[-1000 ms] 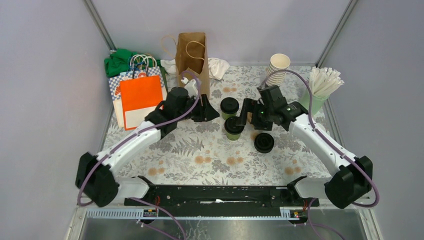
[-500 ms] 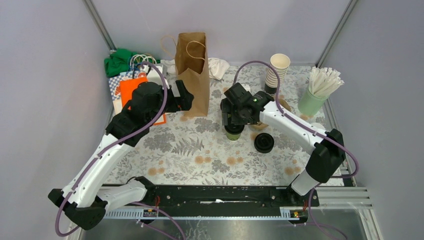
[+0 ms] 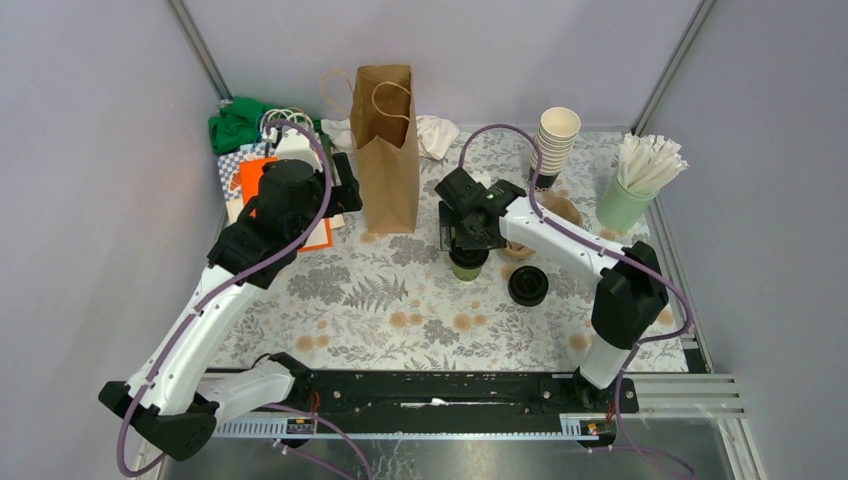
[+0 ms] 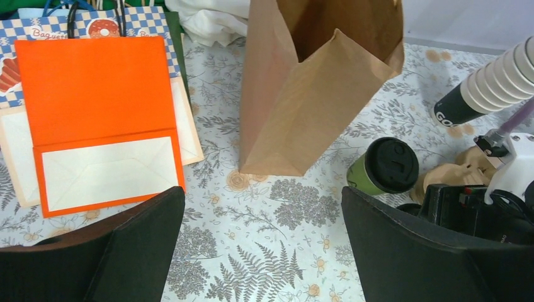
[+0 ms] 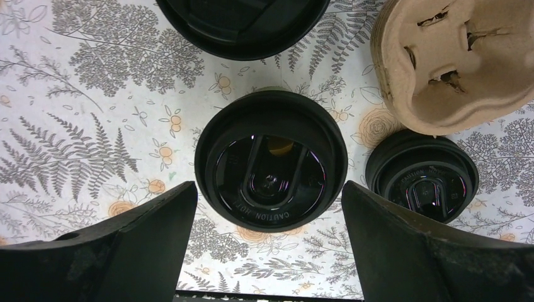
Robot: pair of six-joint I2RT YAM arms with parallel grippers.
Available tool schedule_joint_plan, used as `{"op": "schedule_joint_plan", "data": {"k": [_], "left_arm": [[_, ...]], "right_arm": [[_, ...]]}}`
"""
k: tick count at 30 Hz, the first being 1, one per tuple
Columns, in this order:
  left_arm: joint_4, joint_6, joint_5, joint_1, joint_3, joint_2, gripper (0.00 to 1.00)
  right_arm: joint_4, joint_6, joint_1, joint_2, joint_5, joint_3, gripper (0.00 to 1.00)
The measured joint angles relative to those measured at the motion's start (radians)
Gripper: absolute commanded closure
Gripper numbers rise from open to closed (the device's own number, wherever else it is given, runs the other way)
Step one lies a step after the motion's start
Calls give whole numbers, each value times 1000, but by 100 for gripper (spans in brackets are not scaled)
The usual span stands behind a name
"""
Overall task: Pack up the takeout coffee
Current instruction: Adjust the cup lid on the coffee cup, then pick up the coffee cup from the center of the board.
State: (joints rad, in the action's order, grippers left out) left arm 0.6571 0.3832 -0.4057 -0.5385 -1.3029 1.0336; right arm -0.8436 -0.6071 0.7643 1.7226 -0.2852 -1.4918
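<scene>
Two takeout coffee cups and a loose black lid are mid-table. In the right wrist view the black lids show from above: one just ahead of my fingertips, the loose one to its right, one at the top edge. My right gripper hangs open above the near cup, touching nothing. From the top view it hides the far cup, and the loose lid lies apart. My left gripper is open and empty, held beside the brown paper bag. One green cup shows beyond it.
A cardboard cup carrier lies right of the cups. At the back right stand cream cups in a stack and a pale green cup of white sticks. An orange bag and other bags lie at the left.
My left gripper has opened and pulled back left from the cups to beside the brown bag. My right arm has come down a little and still hangs over the cups.
</scene>
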Motion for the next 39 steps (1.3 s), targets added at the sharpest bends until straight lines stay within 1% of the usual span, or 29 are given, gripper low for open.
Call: {"op": "schedule_joint_plan", "data": {"k": [8, 16, 21, 23, 25, 27, 29, 31, 32, 35, 39], "left_arm": [[-1, -3, 11, 63, 0, 14, 1], [-2, -10, 55, 122, 3, 16, 1], [-7, -11, 85, 147, 3, 17, 1], [-12, -11, 98, 154, 3, 19, 1], [-21, -11, 109, 158, 3, 24, 1], [-25, -10, 119, 162, 3, 32, 1], [-25, -10, 130, 166, 3, 38, 1], [-27, -9, 143, 169, 3, 42, 1], [-29, -9, 148, 170, 3, 42, 1], [-37, -8, 166, 172, 3, 42, 1], [-65, 2, 183, 173, 14, 42, 1]], "right_arm": [[-2, -8, 0, 37, -18, -1, 15], [-2, -12, 0, 44, -21, -8, 32], [-15, -11, 0, 46, -21, -24, 34], [-17, -6, 0, 45, -21, -35, 40], [-19, 7, 0, 37, -17, -44, 42], [-21, 34, 0, 16, 0, -45, 42], [-23, 79, 0, -22, 46, -44, 43], [-21, 132, 0, -66, 114, -44, 48], [-19, 156, 0, -86, 152, -42, 48], [14, 258, 0, -170, 346, 0, 45], [103, 356, 1, -276, 632, 110, 40]]}}
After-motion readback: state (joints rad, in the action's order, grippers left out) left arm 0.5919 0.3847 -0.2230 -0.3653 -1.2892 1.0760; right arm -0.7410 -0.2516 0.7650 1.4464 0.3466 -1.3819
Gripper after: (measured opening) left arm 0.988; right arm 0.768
